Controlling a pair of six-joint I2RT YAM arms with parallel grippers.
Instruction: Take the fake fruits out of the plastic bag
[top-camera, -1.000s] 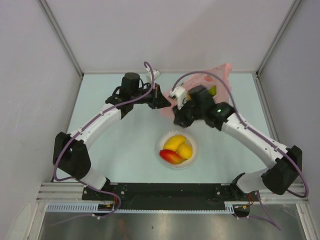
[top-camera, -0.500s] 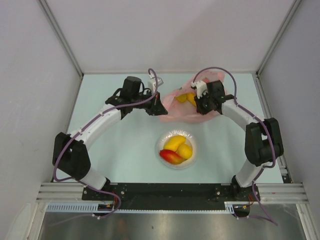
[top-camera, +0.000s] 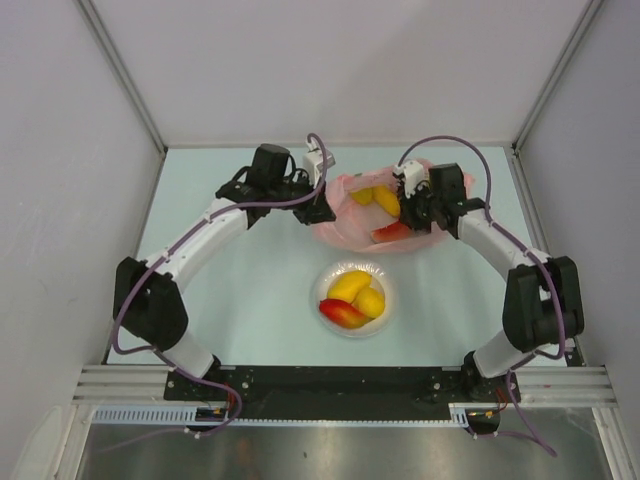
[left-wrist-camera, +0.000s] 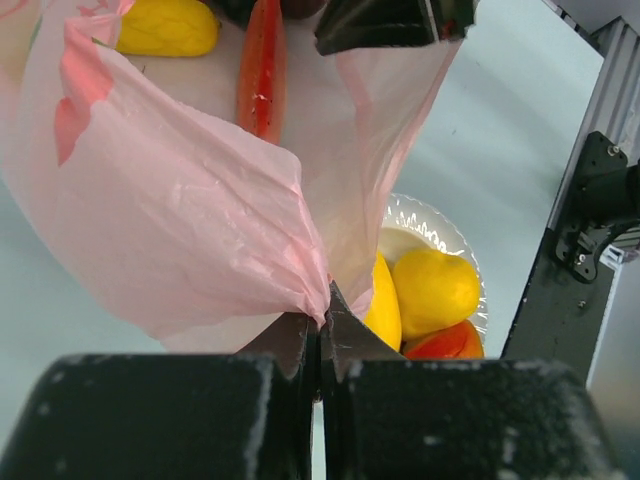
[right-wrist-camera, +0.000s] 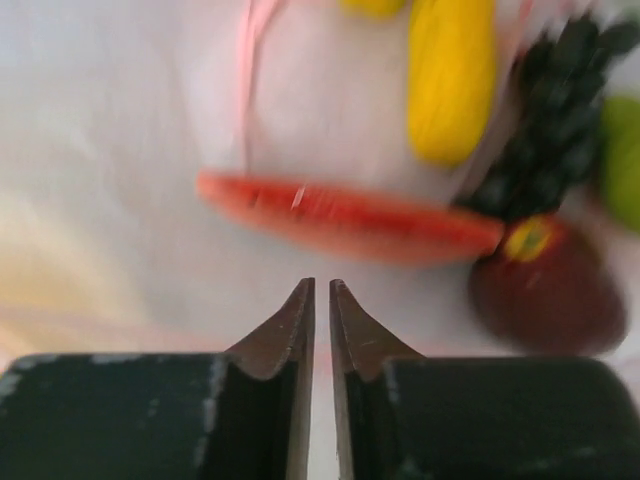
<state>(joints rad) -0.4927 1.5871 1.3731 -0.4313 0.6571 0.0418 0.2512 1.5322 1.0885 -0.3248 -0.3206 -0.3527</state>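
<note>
While the left gripper (left-wrist-camera: 322, 318) pins the bag (left-wrist-camera: 190, 220) by its edge, the right gripper (right-wrist-camera: 322, 288) aims at the red slice (right-wrist-camera: 350, 222) inside.
Left jaws are clamped on pink film. Right jaws stand at a thin slit with nothing seen between them, tips just short of the slice. Three fruits (top-camera: 352, 298) lie on the plate (top-camera: 389, 290); others sit in the bag. Next, I judge: widen, straddle the slice, close, lift.
</note>
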